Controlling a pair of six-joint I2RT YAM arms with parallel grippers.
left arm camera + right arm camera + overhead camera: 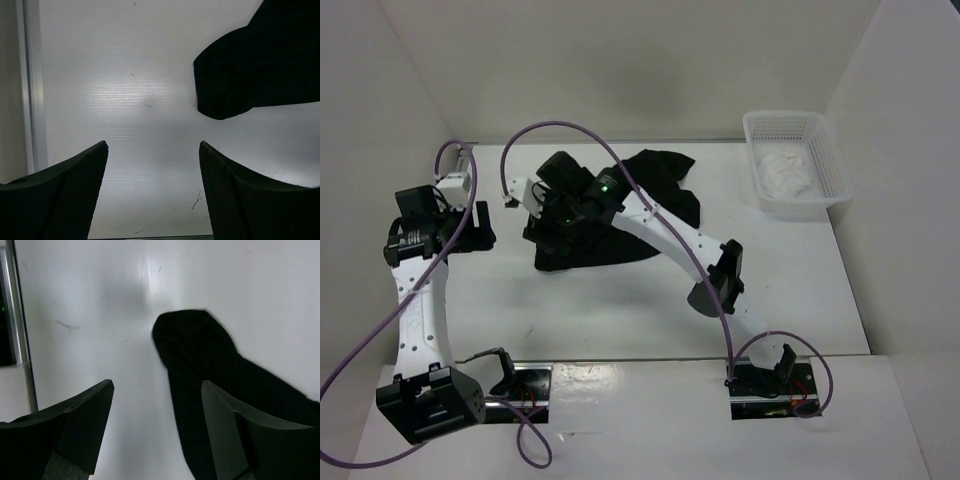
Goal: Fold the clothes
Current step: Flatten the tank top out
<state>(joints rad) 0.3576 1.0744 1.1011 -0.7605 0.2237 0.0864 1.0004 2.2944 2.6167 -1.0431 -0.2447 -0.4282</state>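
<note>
The clothes, a black T-shirt (660,190), lie crumpled at the middle of the white table. My right arm reaches across the shirt to its left part. In the right wrist view the right gripper (157,382) is open above the table, and a rounded flap of the shirt (200,355) lies beneath it and toward its right finger, with nothing between the jaws. My left gripper (152,145) is open over bare table left of the shirt. A corner of the shirt (250,65) shows ahead and to its right, apart from the fingers. The label is not visible.
A white mesh basket (828,178) with white fabric (785,172) in it stands at the back right. White walls close the table on the left, back and right. Purple cables loop over both arms. A metal strip (30,100) edges the table's left side.
</note>
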